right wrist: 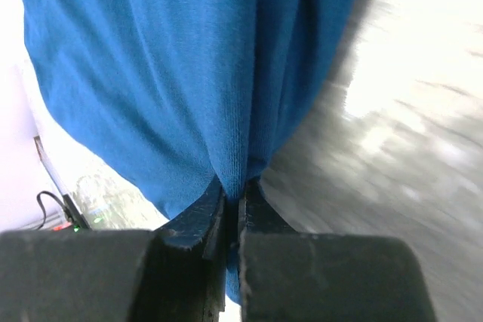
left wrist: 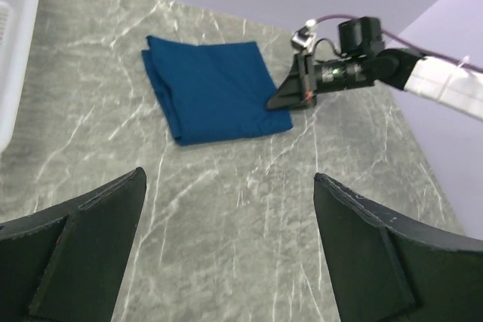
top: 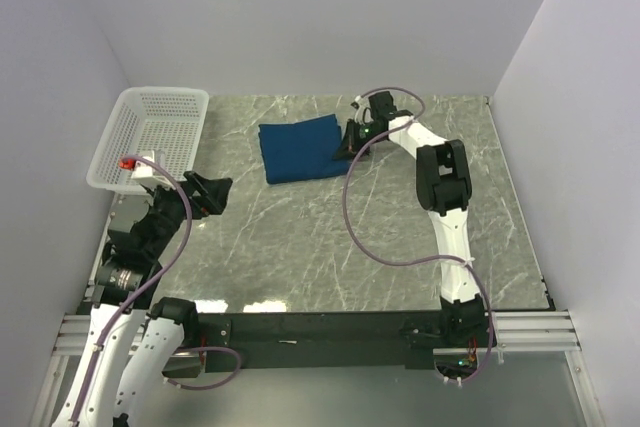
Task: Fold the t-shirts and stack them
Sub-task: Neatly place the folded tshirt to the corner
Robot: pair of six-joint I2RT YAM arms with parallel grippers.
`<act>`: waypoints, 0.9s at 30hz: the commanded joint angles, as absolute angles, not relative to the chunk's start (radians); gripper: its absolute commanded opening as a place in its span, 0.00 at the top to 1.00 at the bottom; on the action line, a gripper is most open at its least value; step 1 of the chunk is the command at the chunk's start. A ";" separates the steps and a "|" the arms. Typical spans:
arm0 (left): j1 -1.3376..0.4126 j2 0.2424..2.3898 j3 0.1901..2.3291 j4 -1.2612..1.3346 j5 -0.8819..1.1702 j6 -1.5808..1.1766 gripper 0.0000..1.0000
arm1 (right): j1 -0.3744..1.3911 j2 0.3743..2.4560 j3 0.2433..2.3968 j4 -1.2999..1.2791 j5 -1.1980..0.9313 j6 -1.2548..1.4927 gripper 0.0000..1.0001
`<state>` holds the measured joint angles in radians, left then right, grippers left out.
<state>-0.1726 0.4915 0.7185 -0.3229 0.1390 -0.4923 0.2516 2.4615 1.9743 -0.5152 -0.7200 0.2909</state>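
A blue t-shirt point(top: 298, 149) lies folded into a rough square on the marble table's far middle. My right gripper point(top: 349, 147) sits at the shirt's right edge, shut on a pinch of the cloth. In the right wrist view the blue t-shirt point(right wrist: 189, 73) fills the frame and runs down between the closed fingertips of the right gripper point(right wrist: 240, 190). The left wrist view shows the folded t-shirt point(left wrist: 215, 88) with the right gripper point(left wrist: 273, 100) at its right corner. My left gripper point(top: 210, 194) hangs open near the table's left side, nothing between its fingers point(left wrist: 90, 224).
A white mesh basket point(top: 150, 137) stands at the far left, partly off the table. The right arm's cable point(top: 370, 237) loops over the table's middle. Purple walls close in the sides and back.
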 commanded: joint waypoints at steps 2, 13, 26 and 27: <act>-0.175 0.469 0.733 -0.380 0.156 -0.508 0.03 | 0.158 2.372 1.944 -0.567 -0.689 0.218 1.00; -0.173 0.361 0.614 -0.336 0.262 -0.613 0.04 | -0.184 2.214 1.818 -0.792 -0.372 -0.172 1.00; -0.173 0.324 0.630 -0.374 0.279 -0.606 0.04 | -0.278 2.070 1.725 -0.568 0.218 -0.452 0.12; -0.173 0.325 0.632 -0.377 0.270 -0.600 0.04 | -0.270 2.042 1.695 -0.536 0.244 -0.471 0.12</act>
<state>-0.1726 0.3302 0.5964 -0.3859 0.2600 -0.6064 -0.2951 2.1715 1.7443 -0.6556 0.0654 -0.3637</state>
